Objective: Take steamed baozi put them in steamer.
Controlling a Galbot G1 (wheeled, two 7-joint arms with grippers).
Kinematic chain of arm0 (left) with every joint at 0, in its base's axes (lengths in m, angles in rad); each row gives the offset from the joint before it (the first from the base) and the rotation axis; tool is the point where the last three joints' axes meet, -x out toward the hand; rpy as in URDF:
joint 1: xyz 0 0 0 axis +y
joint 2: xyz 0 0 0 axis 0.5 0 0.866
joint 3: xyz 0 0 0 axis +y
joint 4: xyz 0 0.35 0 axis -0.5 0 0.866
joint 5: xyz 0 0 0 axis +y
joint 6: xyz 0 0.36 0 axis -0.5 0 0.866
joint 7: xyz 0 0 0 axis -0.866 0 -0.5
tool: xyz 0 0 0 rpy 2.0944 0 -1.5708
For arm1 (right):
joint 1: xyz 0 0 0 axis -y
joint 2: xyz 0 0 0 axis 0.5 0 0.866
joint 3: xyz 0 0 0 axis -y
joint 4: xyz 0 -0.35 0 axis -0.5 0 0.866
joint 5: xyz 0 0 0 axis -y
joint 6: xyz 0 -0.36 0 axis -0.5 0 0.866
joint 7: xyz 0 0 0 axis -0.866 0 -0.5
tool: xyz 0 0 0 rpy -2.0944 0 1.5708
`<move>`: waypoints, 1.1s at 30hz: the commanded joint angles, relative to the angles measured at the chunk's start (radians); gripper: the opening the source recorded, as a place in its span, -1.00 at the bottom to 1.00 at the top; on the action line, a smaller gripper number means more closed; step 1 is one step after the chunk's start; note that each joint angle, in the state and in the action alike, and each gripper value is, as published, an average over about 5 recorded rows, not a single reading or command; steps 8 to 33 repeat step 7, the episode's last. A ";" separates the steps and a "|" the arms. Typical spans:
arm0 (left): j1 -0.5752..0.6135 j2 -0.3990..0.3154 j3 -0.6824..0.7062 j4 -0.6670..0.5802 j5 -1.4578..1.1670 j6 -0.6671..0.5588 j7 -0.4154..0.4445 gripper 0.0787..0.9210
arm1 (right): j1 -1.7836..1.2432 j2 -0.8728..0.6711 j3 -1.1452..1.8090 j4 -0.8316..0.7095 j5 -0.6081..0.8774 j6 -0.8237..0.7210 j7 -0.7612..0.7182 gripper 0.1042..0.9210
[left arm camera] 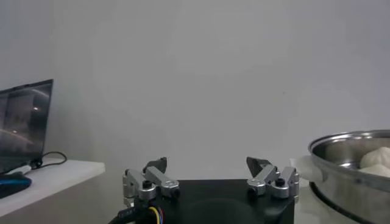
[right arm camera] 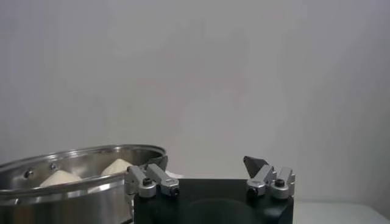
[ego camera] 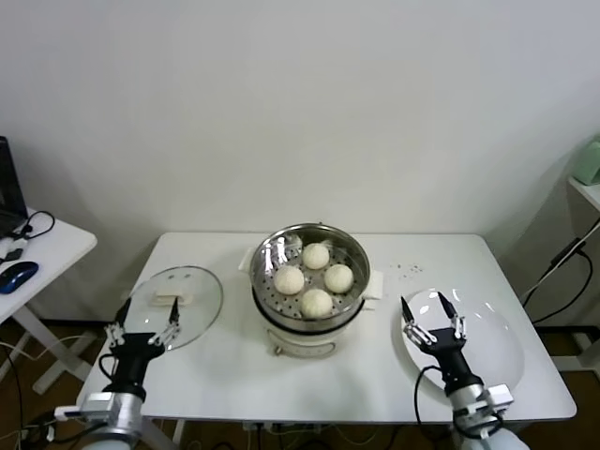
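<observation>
All 4 steamed baozi [ego camera: 316, 277] sit inside the steamer [ego camera: 352, 251] at table centre. The right gripper [ego camera: 434, 313] hovers empty, fingers apart, over the white plate [ego camera: 502, 342] right of the steamer. The left gripper [ego camera: 143, 323], also spread and empty, waits by the glass lid [ego camera: 192, 281] on the left.

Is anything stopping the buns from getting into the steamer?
No. All four buns already sit inside the steamer. Its lid lies off to the robot's left on the table, and both hands, left hand and right hand, are open and empty.
</observation>
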 commanded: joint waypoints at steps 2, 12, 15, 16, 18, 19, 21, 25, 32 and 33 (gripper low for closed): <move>0.011 -0.006 -0.002 -0.007 0.021 -0.013 -0.010 0.77 | -0.052 0.057 0.019 0.025 -0.017 0.021 -0.014 0.76; 0.017 -0.011 0.000 -0.016 0.037 -0.026 0.013 0.77 | -0.052 0.059 0.014 0.028 -0.019 0.019 -0.016 0.76; 0.017 -0.011 0.000 -0.016 0.037 -0.026 0.013 0.77 | -0.052 0.059 0.014 0.028 -0.019 0.019 -0.016 0.76; 0.017 -0.011 0.000 -0.016 0.037 -0.026 0.013 0.77 | -0.052 0.059 0.014 0.028 -0.019 0.019 -0.016 0.76; 0.017 -0.011 0.000 -0.016 0.037 -0.026 0.013 0.77 | -0.052 0.059 0.014 0.028 -0.019 0.019 -0.016 0.76; 0.017 -0.011 0.000 -0.016 0.037 -0.026 0.013 0.77 | -0.052 0.059 0.014 0.028 -0.019 0.019 -0.016 0.76; 0.017 -0.011 0.000 -0.016 0.037 -0.026 0.013 0.77 | -0.052 0.059 0.014 0.028 -0.019 0.019 -0.016 0.76; 0.017 -0.011 0.000 -0.016 0.037 -0.026 0.013 0.77 | -0.052 0.059 0.014 0.028 -0.019 0.019 -0.016 0.76; 0.017 -0.011 0.000 -0.016 0.037 -0.026 0.013 0.77 | -0.052 0.059 0.014 0.028 -0.019 0.019 -0.016 0.76; 0.017 -0.011 0.000 -0.016 0.037 -0.026 0.013 0.77 | -0.052 0.059 0.014 0.028 -0.019 0.019 -0.016 0.76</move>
